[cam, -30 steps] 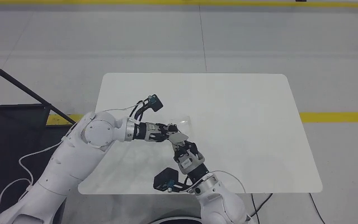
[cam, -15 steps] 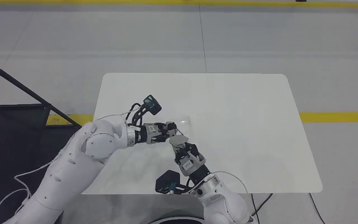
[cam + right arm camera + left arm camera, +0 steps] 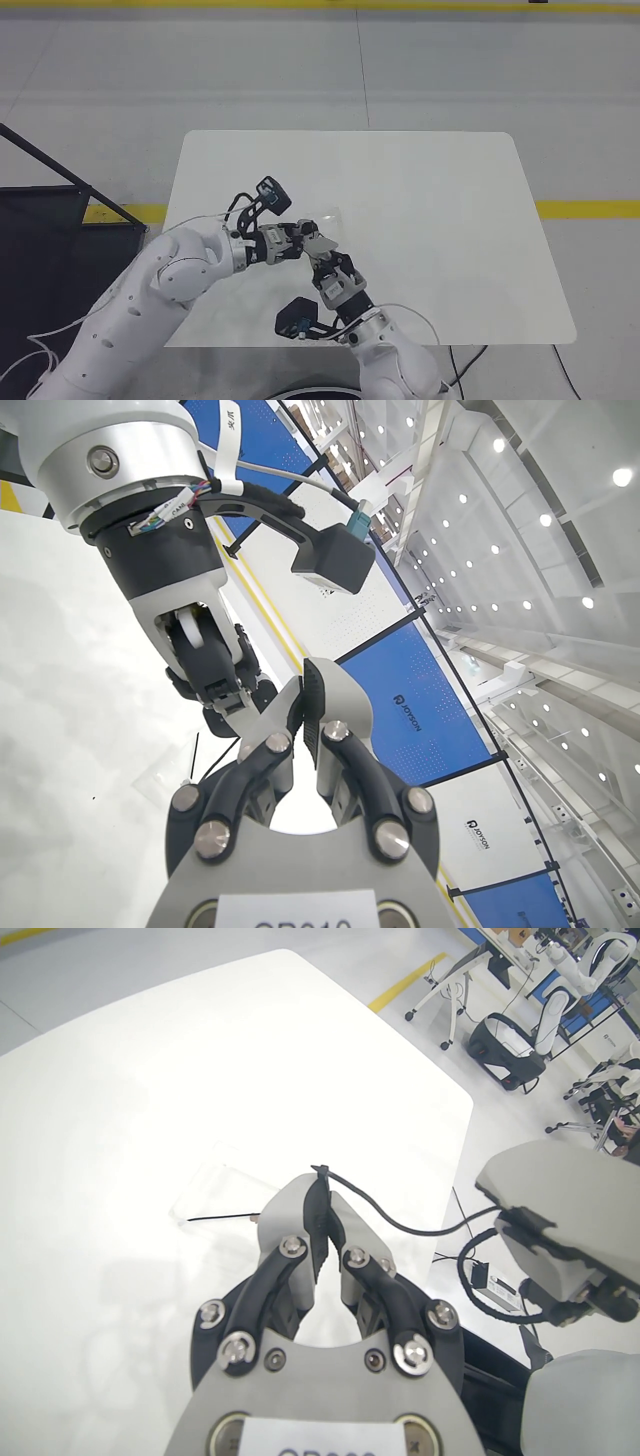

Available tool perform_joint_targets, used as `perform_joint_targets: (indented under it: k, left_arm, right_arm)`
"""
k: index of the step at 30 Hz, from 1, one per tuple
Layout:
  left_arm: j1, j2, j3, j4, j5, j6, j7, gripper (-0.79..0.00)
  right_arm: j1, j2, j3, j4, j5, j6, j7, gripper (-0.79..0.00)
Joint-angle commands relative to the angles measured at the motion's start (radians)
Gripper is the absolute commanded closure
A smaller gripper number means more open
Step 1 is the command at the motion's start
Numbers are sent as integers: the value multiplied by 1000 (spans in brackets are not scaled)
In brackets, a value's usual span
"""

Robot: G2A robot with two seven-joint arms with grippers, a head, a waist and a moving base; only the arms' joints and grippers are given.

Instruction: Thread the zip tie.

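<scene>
My left gripper (image 3: 322, 1188) is shut on a black zip tie (image 3: 380, 1213). The tie's square head sticks out just past the fingertips. Its strap curves away in the air to my right gripper (image 3: 309, 680), which is shut on the strap's other end. In the top view the two grippers meet above the table's front left part, the left gripper (image 3: 300, 236) almost touching the right gripper (image 3: 318, 248). The left arm's wrist (image 3: 165, 565) stands close in front of the right wrist camera.
A second black zip tie (image 3: 220, 1218) lies flat on the white table (image 3: 440, 200), on a clear plastic bag (image 3: 328, 215) just beyond the grippers. The table's front edge runs beneath both arms.
The left arm's elbow and forearm have swung toward the table's front, and its wrist has turned. Both grippers have stayed together, shut on the tie.
</scene>
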Motion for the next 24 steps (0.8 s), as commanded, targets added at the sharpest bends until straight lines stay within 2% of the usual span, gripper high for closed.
perform_joint_targets:
  k: [1, 13, 24]
  left_arm:
    - [6, 0, -1, -6, 9, 3, 0, 0]
    - [17, -5, 0, -22, 33, 12, -15, 0]
    - [15, -12, 3, -22, 36, 17, -21, 0]
  right_arm:
    - [4, -2, -7, 4, -6, 17, 12, 0]
    - [15, -12, -32, 26, -48, 144, 69, 0]
    - [13, -15, -52, 33, -72, 188, 45, 0]
